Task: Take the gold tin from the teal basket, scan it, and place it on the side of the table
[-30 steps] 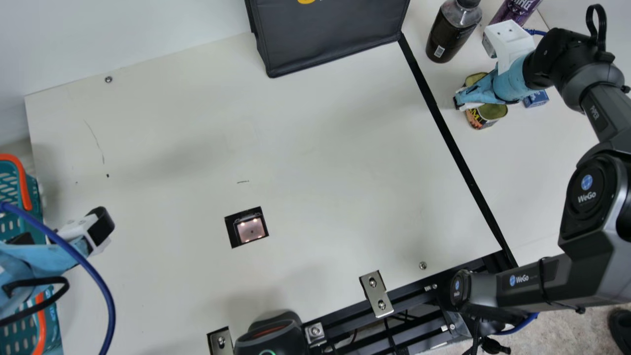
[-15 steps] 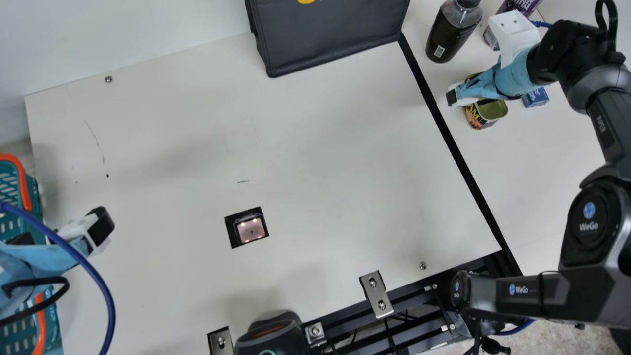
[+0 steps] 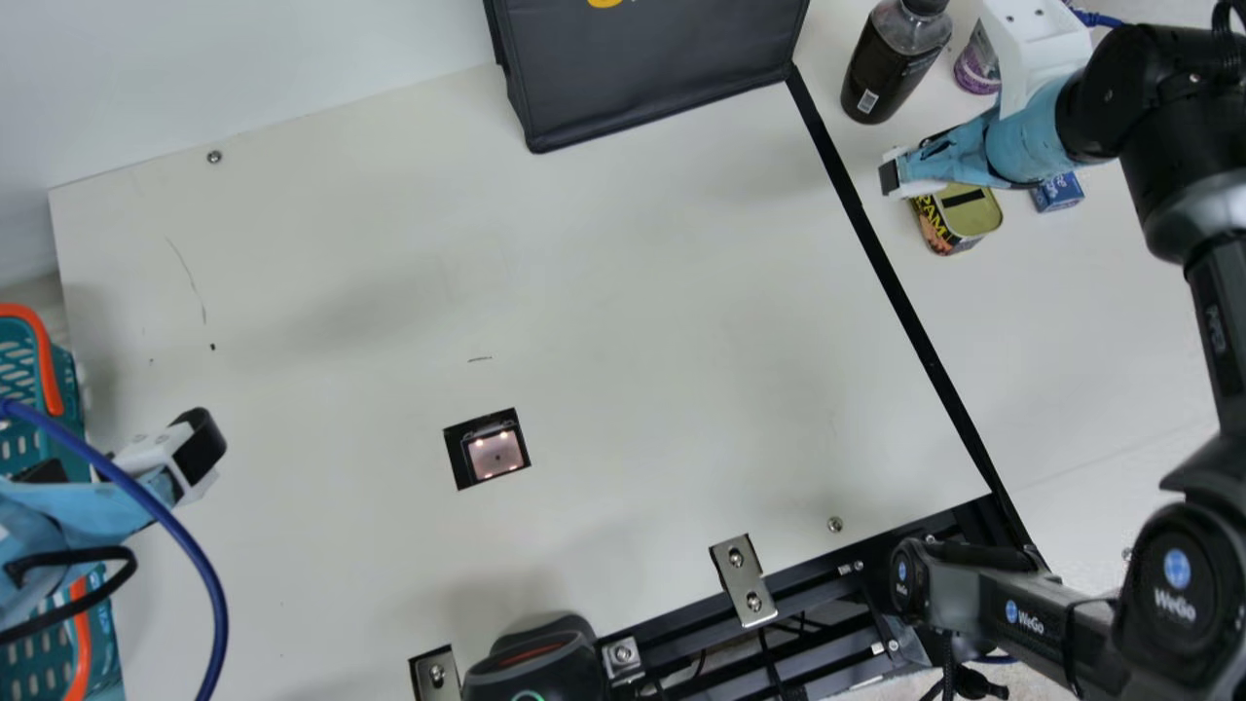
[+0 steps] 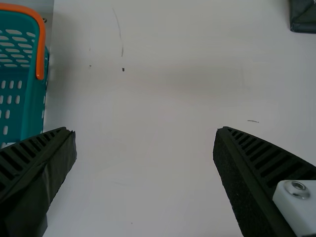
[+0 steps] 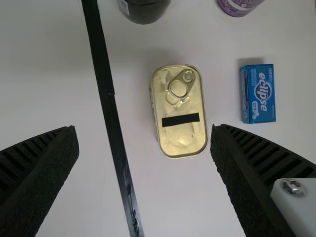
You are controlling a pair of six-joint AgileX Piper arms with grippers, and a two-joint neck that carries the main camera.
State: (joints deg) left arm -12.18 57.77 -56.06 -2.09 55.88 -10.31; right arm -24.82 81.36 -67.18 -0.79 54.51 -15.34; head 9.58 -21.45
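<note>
So the cream bench (image 3: 633,292) has a black bag (image 3: 652,73) at its far edge, and the teal basket (image 4: 35,108) sits along the left edge; can't tell what's inside. Left gripper (image 3: 122,463) is beside it, fingers spread, holding nothing. Right gripper (image 3: 891,177) is let go too, fingers wide apart above the gold tin (image 5: 180,140), which lies on the bench's right section toward the far edge, under the gap and closer to one finger. Dark bottle (image 3: 884,78) and purple container (image 3: 975,68) are farther back, little blue box (image 5: 258,94) near the tin.
</note>
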